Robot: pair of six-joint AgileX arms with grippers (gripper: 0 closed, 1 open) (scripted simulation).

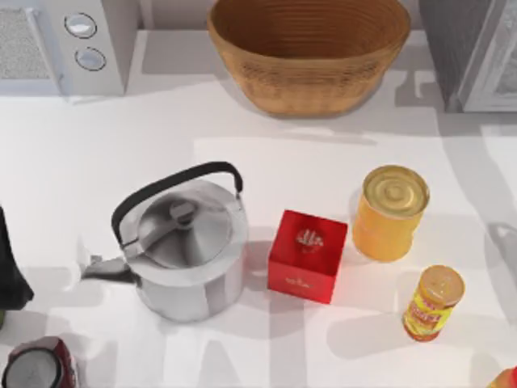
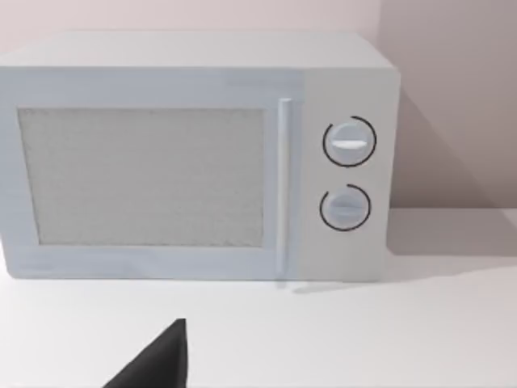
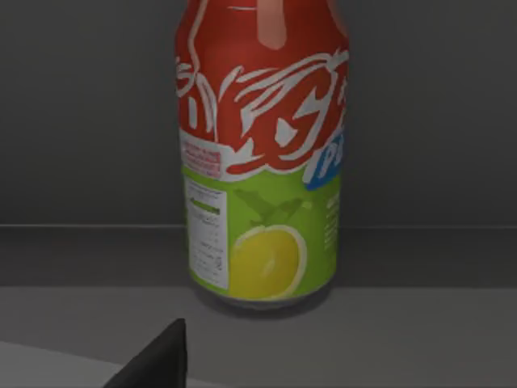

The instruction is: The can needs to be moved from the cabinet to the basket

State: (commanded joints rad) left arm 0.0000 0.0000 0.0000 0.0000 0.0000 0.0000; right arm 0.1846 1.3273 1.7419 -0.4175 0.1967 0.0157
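The can (image 3: 262, 153) stands upright on a grey shelf before the right wrist camera; pincer state indiscernible.

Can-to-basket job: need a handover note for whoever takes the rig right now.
Right end effector: at the cabinet, pointed at the can, which stands just ahead of it and is not gripped.
Left end effector: idle, facing the microwave.
Can: upright on the dark cabinet shelf.
Basket: far side of the table, centre, with no can in it.
Done: approach to the can.
Left: grasp the can, draw it out, carry it to the basket, release.
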